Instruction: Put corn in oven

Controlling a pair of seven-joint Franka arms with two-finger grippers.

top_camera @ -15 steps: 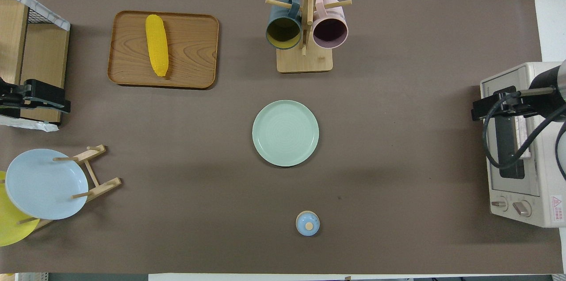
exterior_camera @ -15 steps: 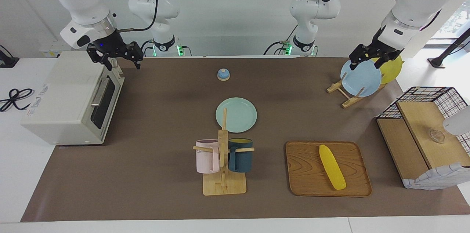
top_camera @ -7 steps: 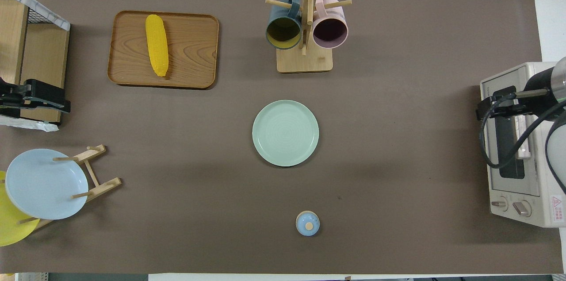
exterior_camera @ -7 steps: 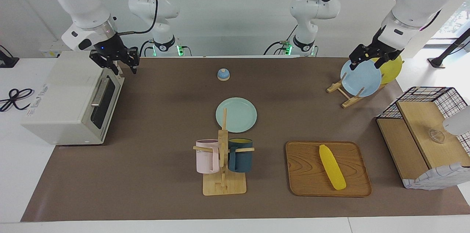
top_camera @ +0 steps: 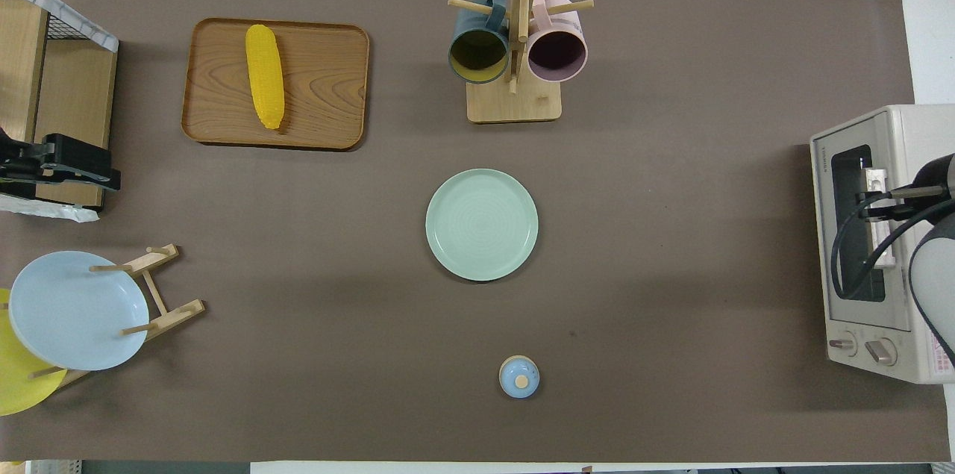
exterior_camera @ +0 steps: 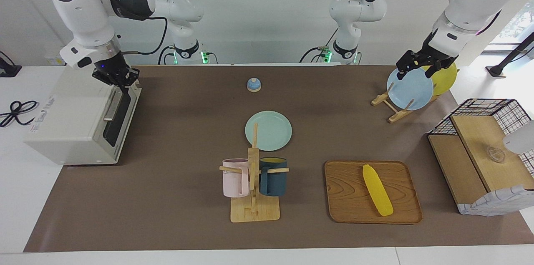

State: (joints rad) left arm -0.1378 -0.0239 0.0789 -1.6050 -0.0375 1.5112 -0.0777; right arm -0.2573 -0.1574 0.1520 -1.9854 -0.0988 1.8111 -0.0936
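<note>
Corn (exterior_camera: 377, 190) on tray (exterior_camera: 346, 198) — oven (exterior_camera: 79, 119) at right arm's end.

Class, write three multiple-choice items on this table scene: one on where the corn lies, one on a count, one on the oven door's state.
1. The corn lies on: A the wooden tray; B the green plate; C the oven rack.
2. Mugs on the mug stand: A one; B two; C three.
3. The oven door is: A open; B removed; C closed.

A: the corn rests on the wooden tray.
B: a pink mug and a dark blue mug hang on the mug stand.
C: the oven door sits flush, with the right gripper over its handle.
</note>
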